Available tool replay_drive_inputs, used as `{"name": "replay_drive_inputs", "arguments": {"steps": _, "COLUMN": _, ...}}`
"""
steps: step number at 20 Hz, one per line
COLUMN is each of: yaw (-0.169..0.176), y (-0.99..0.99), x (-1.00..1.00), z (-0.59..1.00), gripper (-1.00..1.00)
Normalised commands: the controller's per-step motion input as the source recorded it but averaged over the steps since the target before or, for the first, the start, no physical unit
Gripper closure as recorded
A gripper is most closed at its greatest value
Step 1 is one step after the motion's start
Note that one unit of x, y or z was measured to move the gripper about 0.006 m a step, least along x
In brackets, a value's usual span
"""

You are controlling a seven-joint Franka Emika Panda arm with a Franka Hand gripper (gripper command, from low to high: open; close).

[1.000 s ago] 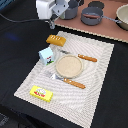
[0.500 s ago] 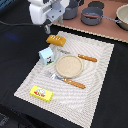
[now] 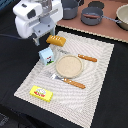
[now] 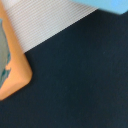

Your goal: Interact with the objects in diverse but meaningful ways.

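My gripper (image 3: 37, 41) hangs from the white hand at the back of the exterior view's left, over the dark table just off the mat's corner. Its fingers are too small to read and hold nothing I can see. The orange ridged bread loaf (image 3: 56, 40) lies just to its right on the mat. The light-blue carton (image 3: 47, 56) stands in front of the loaf. The yellow flat packet (image 3: 41, 93) lies at the mat's near left corner. The wrist view shows an orange edge (image 4: 11, 65), a light-blue corner (image 4: 115, 4) and striped mat. The sausage is out of view.
A beige plate (image 3: 69, 65) sits mid-mat (image 3: 100, 75), with an orange-handled fork (image 3: 70, 81) in front and a knife (image 3: 87, 58) behind it. Grey pots (image 3: 92, 16) and a bowl (image 3: 122, 15) stand on the brown surface at the back.
The arm has moved toward the exterior view's left and lower in the picture, from above the loaf to beside the mat's corner. The objects have not moved.
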Motion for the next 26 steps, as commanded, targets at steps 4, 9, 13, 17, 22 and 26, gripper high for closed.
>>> {"name": "replay_drive_inputs", "arguments": {"steps": 4, "yaw": -0.053, "y": -0.6, "x": 0.54, "z": 0.07, "gripper": -1.0}}
{"name": "replay_drive_inputs", "arguments": {"steps": 9, "yaw": -0.023, "y": -0.22, "x": 0.57, "z": 0.05, "gripper": -1.0}}
{"name": "replay_drive_inputs", "arguments": {"steps": 13, "yaw": -0.012, "y": -0.12, "x": 0.27, "z": -0.02, "gripper": -1.0}}
{"name": "replay_drive_inputs", "arguments": {"steps": 17, "yaw": -0.003, "y": 0.04, "x": 0.18, "z": 0.02, "gripper": -1.0}}
{"name": "replay_drive_inputs", "arguments": {"steps": 22, "yaw": -0.001, "y": 0.11, "x": -0.02, "z": 0.01, "gripper": -1.0}}
{"name": "replay_drive_inputs", "arguments": {"steps": 26, "yaw": 0.0, "y": 0.12, "x": -0.19, "z": -0.06, "gripper": -1.0}}
